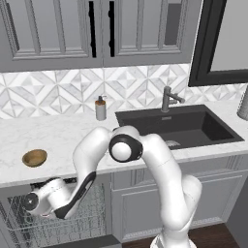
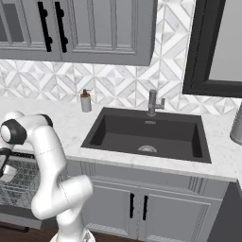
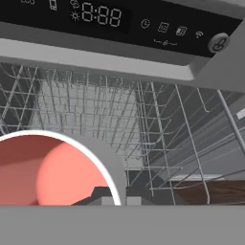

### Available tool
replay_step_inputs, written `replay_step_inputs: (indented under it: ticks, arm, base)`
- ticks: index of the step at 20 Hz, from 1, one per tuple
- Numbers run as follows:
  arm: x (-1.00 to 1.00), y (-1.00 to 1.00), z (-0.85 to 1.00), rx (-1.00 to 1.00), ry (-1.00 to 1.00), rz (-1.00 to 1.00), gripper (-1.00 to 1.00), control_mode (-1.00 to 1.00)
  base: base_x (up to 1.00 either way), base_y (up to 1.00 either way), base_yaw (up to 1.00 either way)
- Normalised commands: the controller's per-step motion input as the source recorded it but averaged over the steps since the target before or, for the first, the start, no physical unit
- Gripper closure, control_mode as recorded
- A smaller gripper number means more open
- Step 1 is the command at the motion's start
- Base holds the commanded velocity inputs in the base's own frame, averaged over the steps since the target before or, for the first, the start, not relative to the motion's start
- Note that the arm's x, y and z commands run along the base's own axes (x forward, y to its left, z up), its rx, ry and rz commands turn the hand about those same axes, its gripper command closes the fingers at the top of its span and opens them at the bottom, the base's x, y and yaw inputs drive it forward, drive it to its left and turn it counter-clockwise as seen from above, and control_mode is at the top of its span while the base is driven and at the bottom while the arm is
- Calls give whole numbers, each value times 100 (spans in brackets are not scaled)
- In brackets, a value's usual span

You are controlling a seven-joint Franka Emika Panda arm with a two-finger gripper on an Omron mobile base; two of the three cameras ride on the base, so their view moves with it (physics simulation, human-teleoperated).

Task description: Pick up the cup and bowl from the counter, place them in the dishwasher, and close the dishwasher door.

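Nearest in the hand view, the cup point(image 3: 52, 167) sits right at the pincer point(image 3: 115, 197), its red-pink inside and thin white rim filling the lower left. The pincer is closed on the cup's rim, though only a sliver of one dark finger point(image 3: 98, 194) shows against the wall, so the exact hold is hard to make out. Just beyond the cup lies the grey wire rack point(image 3: 143, 139) of the dishwasher point(image 3: 119, 62), and above it the dark control strip point(image 3: 110, 19) with its lit digits and small icons.

From the left base view the arm reaches down and to the left, below the table edge, with the hand point(image 1: 41, 201) over the rack point(image 1: 87, 223) in the open dishwasher. The right base view shows the same rack point(image 2: 19, 184) low at the left, partly behind the arm.

Further back, on the table point(image 1: 58, 135), the bowl point(image 1: 35, 157) rests upright near the front edge at the left, just above the dishwasher and well apart from the sink point(image 1: 179, 126). Near the back wall stand the soap dispenser point(image 1: 100, 107), just left of the sink, and the faucet point(image 1: 168, 99) behind the basin. Grey cabinets point(image 1: 58, 29) hang above the patterned tile wall.
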Motion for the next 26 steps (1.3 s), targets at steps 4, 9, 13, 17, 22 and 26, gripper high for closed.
replay_step_inputs:
  ticks: [4,9,13,17,22,26]
  arm:
    - [1,-17,-17,0,1,0,100,-100]
    - [1,-23,-8,4,0,-2,100,-100]
    - [2,-7,-13,0,0,-1,100,-100]
    - [0,0,-12,0,0,0,100,-100]
    - [0,0,-1,0,0,0,-100,-100]
    - [0,0,0,0,-2,0,-100,-100]
  base:
    - [0,0,0]
    - [0,0,0]
    - [0,0,0]
    - [0,0,0]
    - [0,0,0]
    - [0,0,0]
